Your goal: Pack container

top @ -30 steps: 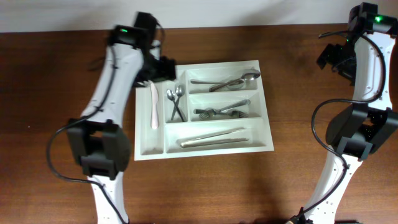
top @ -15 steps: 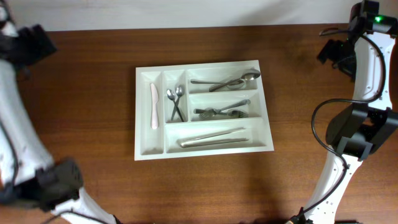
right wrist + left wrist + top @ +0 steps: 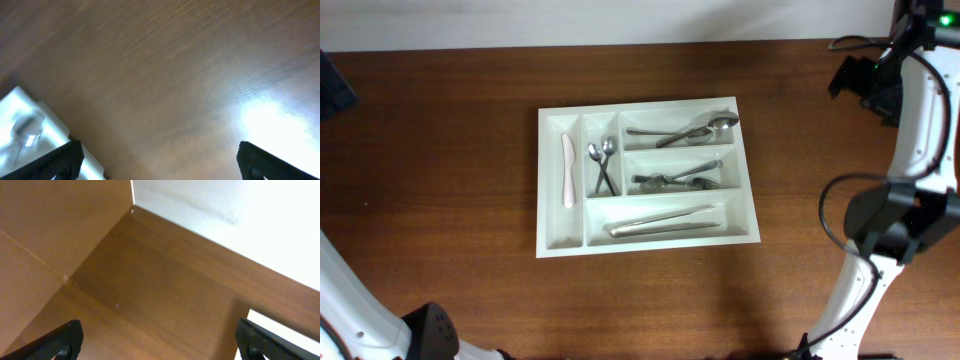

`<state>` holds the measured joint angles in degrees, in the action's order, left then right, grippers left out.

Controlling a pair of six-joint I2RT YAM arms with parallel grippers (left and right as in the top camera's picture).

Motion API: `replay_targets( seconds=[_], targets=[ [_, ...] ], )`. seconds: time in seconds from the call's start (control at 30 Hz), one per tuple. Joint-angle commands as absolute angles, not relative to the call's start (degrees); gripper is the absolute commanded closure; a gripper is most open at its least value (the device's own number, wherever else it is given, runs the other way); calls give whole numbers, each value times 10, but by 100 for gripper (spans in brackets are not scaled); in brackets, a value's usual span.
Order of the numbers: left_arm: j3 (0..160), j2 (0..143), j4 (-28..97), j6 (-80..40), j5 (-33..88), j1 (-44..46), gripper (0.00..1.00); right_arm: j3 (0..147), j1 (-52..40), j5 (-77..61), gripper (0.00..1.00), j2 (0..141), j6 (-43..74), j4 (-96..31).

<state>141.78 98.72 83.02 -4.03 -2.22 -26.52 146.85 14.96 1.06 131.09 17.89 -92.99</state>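
Observation:
The container (image 3: 748, 236) is a large white cutlery tray in the middle of the table. It holds a white knife (image 3: 567, 170), small spoons (image 3: 602, 165), big spoons (image 3: 685, 130), forks (image 3: 680, 178) and long metal pieces (image 3: 662, 222). My left gripper (image 3: 160, 342) is open and empty over bare wood; in the overhead view only a dark part (image 3: 332, 92) shows at the far left edge. My right gripper (image 3: 160, 162) is open and empty, at the back right (image 3: 860, 78), away from the tray. A tray corner (image 3: 30, 132) shows in the right wrist view.
The brown wooden table (image 3: 440, 200) surrounds the tray on all sides. A white wall (image 3: 640, 20) runs along the back edge. The right arm's base and cables (image 3: 895, 215) stand at the right side.
My left arm has swung from above the tray's back left corner away to the far left edge of view. My right gripper has shifted slightly toward the back.

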Motion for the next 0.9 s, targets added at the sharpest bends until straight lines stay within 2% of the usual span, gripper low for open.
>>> replay_targets(
  seconds=[0.0,0.33,0.43,0.67,0.87],
  targets=[
    [1423,983,863,-29,-30,-267,1,1493,119,17,1,1203,150,-962],
    [1423,983,941,-29,-30,-267,1,1466,-17,22,1,991,155,-973],
    [1423,983,941,-29,-30,-267,1,1412,-69,44,1,929,187,-973],
    [1423,983,941,-29,-30,-267,1,1236,-222,242,1,776,309,-969],
    [1423,983,941,-29,-30,-267,1,1167,-279,231,1,687,335,-973]
  ],
)
